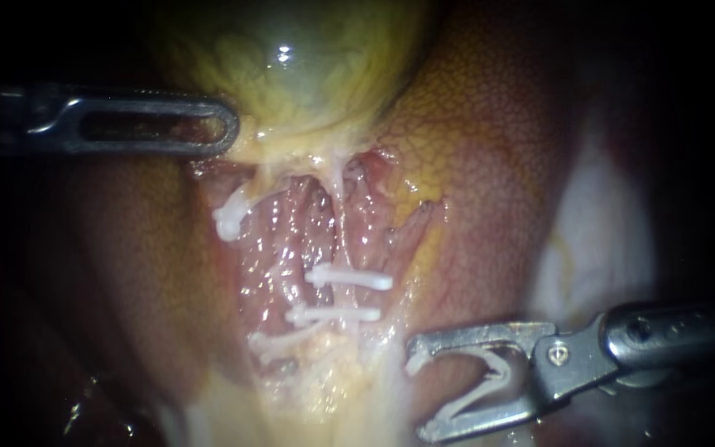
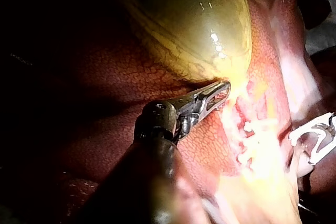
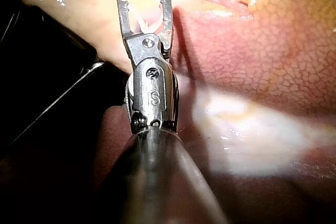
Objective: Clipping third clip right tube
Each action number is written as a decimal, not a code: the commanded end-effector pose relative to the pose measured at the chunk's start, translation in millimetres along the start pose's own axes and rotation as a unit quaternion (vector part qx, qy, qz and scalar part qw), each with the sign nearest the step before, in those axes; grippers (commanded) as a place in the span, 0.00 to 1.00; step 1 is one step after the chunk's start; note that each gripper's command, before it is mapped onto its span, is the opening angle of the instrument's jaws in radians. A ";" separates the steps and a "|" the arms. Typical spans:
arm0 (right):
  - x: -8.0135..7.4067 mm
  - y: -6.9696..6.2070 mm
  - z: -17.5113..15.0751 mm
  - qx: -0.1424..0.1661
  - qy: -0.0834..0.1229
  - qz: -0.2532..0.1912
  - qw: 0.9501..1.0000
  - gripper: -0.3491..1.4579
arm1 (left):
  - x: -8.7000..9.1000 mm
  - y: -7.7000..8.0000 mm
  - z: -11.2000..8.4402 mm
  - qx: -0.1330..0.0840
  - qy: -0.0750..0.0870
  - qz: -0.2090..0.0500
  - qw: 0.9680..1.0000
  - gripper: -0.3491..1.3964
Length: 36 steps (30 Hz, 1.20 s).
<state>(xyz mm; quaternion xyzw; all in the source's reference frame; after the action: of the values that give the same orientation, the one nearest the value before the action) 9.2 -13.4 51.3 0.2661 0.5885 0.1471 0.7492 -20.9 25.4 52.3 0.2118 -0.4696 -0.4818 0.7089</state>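
Left instrument (image 1: 232, 126) grips gallbladder (image 1: 291, 66); right instrument (image 1: 417, 389) holds clip (image 1: 490, 379) near tube (image 1: 339, 295).

Endoscope: gallbladder (image 1: 291, 74) cut off at upper edge. Left instrument (image 1: 227, 124) shaft lost in dark toward left edge; right instrument (image 1: 417, 391) shaft faded out at right edge. Tubes beneath the clips (image 1: 349, 279) could not be told from the wet tissue around them. Left wrist view: clips swallowed by glare, right instrument only partly in frame. Right wrist view: loaded clip (image 3: 142, 22) held between right instrument's jaws, indistinct against pale tissue behind
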 end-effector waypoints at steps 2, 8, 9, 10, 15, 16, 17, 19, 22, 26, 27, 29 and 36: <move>0.0 0.0 0.0 0.000 0.000 0.000 1.000 0.45 | 0.0 0.0 0.0 0.000 0.000 0.000 1.000 0.00; 0.0 0.0 0.0 0.000 0.000 0.000 1.000 0.44 | -0.1 0.1 -0.3 0.001 0.001 0.000 1.000 0.00; 0.0 0.0 0.0 0.000 0.000 0.000 1.000 0.44 | -0.2 0.1 -0.4 0.002 0.001 0.000 1.000 0.00; 0.0 0.0 0.0 0.000 0.000 0.000 1.000 0.44 | -0.3 0.1 -0.7 0.002 0.002 -0.001 1.000 0.00; 0.0 0.0 0.0 0.000 0.000 0.000 1.000 0.44 | -1.9 0.2 -3.1 0.001 0.003 -0.004 1.000 0.00; 0.0 0.0 -0.1 0.000 0.000 0.000 1.000 0.44 | -2.2 0.2 -3.6 -0.001 0.004 -0.005 1.000 0.00; 0.0 0.0 -0.1 0.000 0.000 0.000 1.000 0.44 | -2.4 0.2 -4.0 -0.003 0.004 -0.006 1.000 0.00; 0.1 0.0 -0.1 0.000 0.000 0.000 1.000 0.44 | -2.9 0.1 -4.8 -0.005 -0.002 -0.007 1.000 0.00; 0.1 0.0 -0.1 0.000 0.000 0.000 1.000 0.44 | -3.1 -0.1 -5.4 -0.007 -0.002 -0.008 1.000 0.00; 0.3 0.1 -0.2 0.000 0.000 0.001 1.000 0.44 | -3.1 -0.4 -5.5 -0.007 -0.004 -0.009 1.000 0.00; 0.6 0.2 -0.3 -0.001 0.000 0.002 1.000 0.44 | -3.1 -0.4 -5.5 -0.007 -0.004 -0.009 1.000 0.00; 1.5 0.7 -0.4 0.001 0.001 0.006 1.000 0.45 | -3.1 -0.5 -5.5 -0.007 -0.004 -0.009 1.000 0.00; 6.7 3.9 -2.0 0.006 0.008 0.072 0.997 0.46 | -3.1 -0.6 -5.5 -0.007 -0.004 -0.009 1.000 0.00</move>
<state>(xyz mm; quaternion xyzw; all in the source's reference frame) 9.4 -5.7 47.6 0.3122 0.5740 0.2025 0.7294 -16.6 27.0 47.8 0.2090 -0.4670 -0.4923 0.7042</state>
